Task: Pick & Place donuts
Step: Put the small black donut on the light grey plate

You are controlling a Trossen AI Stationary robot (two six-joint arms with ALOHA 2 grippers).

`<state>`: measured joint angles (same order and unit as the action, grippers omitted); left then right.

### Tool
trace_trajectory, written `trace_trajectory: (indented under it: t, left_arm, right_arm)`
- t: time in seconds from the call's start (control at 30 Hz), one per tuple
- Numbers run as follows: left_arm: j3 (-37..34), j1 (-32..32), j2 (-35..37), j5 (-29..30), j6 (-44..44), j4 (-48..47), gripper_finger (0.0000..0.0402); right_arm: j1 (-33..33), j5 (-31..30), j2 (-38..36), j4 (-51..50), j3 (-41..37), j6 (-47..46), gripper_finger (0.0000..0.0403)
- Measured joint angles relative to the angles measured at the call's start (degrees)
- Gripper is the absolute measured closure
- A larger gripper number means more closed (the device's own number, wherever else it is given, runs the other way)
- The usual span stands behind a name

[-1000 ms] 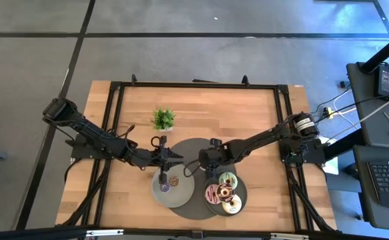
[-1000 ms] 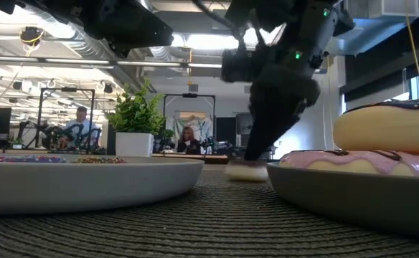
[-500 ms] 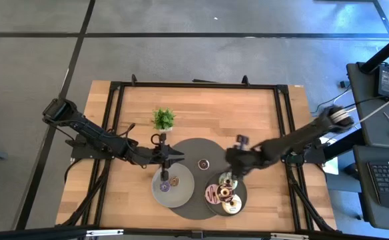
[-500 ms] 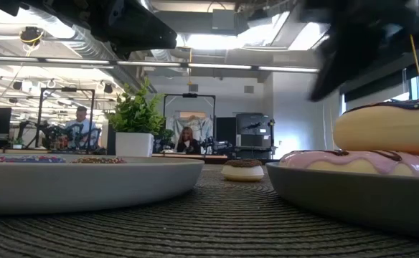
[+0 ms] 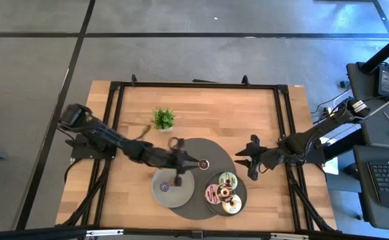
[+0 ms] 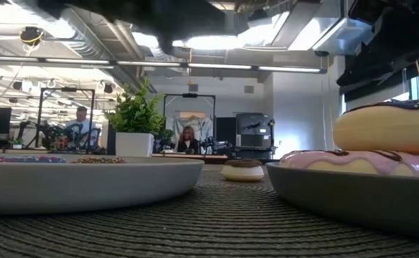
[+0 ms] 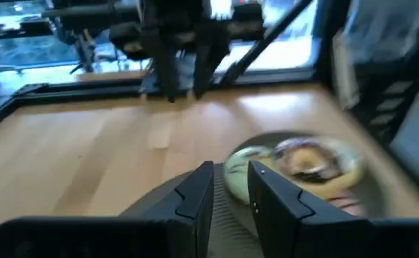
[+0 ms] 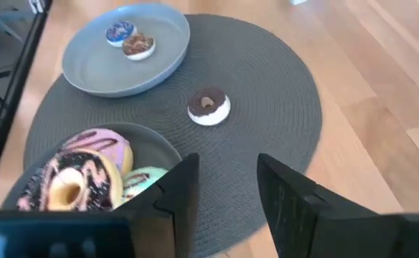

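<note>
Counter [image 5: 248, 113] of pale wood carries a round dark woven mat [image 5: 194, 150], and on the mat sit two grey plates. The left plate [image 5: 161, 193] holds two tiny donuts, a purple one [image 8: 120, 31] and a brown one [image 8: 138, 45]. The right plate [image 5: 241, 193] holds the larger ones: a pink-striped donut [image 5: 212, 194], a green donut [image 5: 228, 179], a chocolate-drizzled donut [image 8: 69, 180] and a cream one [image 5: 232, 206]. A potted plant [image 5: 162, 119] stands just off the mat.

One small dark-topped donut [image 5: 203, 163] lies alone on the bare mat, between the plates and toward the far side. The left hand [image 5: 193, 162] is just beside it, its tip pointing straight at it, so the left arm is much the nearer. Its fingers [image 7: 195, 197] stand a little apart and hold nothing. The right hand [image 5: 246, 160] sits off the mat over bare wood, well apart from that donut, fingers [image 8: 177, 190] spread and empty.

The right wrist view shows the lone donut's white base and its hole. The low view [image 6: 243, 169] shows it sitting flat on the mat. The left wrist view misses it, looking past toward the right plate and the other arm.
</note>
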<state>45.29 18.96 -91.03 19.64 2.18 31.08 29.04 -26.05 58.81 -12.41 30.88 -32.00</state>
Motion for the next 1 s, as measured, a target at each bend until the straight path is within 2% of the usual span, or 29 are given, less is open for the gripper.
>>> trace_trajectory:
  t: [0.13, 0.2, 0.33, 0.53, 1.0]
  left_arm:
    - [8.34, -2.25, -7.94, 0.27, -2.66, -10.7, 0.0318]
    - [11.8, -3.31, -10.83, 0.11, -0.51, -17.37, 0.0318]
    - [16.65, -5.51, -15.64, -1.85, 4.18, -24.61, 0.0318]
    - [17.39, -7.17, -17.72, -8.41, 5.37, -25.45, 0.0318]
    - [17.3, -7.87, -18.2, -7.35, 8.54, -28.71, 0.0318]
  right_arm:
    - [0.0, 0.01, 0.43, 0.73, -0.45, -0.47, 0.026]
    - [0.0, 0.05, 0.75, 0.62, -0.45, -0.44, 0.026]
    - [0.0, 0.07, 0.79, 0.58, -0.45, -0.47, 0.026]
    - [0.02, 0.12, 0.79, 0.37, -0.45, -0.34, 0.026]
    - [0.07, 0.16, 0.79, 0.31, -0.45, -0.15, 0.026]
